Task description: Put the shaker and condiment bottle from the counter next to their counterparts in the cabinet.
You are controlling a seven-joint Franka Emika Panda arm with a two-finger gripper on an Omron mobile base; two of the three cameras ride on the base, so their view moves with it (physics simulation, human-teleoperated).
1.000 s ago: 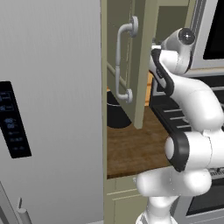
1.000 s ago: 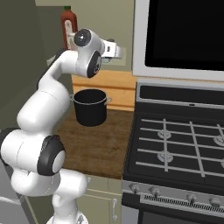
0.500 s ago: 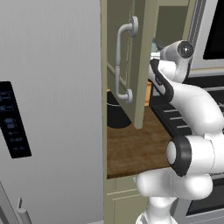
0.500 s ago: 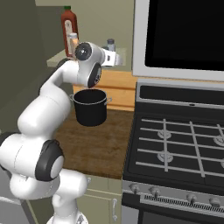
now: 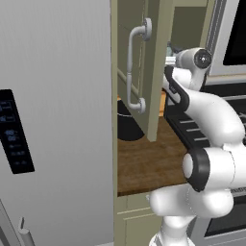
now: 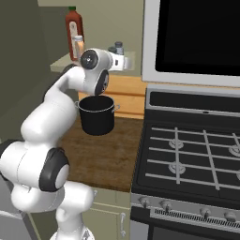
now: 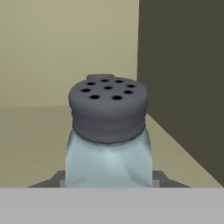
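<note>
The shaker (image 7: 108,131), a pale blue see-through jar with a grey holed cap, stands upright between my finger tips, close to the camera. My gripper (image 6: 123,56) is shut on it, over the pale shelf of the open cabinet (image 6: 61,62). Its grey cap (image 6: 120,45) shows above the hand, with a second dark cap (image 6: 111,48) just left of it. A small tan bottle with a whitish cap (image 6: 78,45) stands on the same shelf. The cabinet door (image 5: 156,72) hangs open, and my hand (image 5: 171,60) reaches in behind it.
A tall red sauce bottle (image 6: 71,30) stands at the shelf's left. On the wood counter (image 6: 101,157) sits a black pot (image 6: 96,115). The stove (image 6: 187,154) and microwave (image 6: 197,37) are to the right. The grey fridge (image 5: 53,120) is on the left.
The arm's upper joint has come down and the hand has pushed a little deeper toward the cabinet shelf, still carrying the shaker.
</note>
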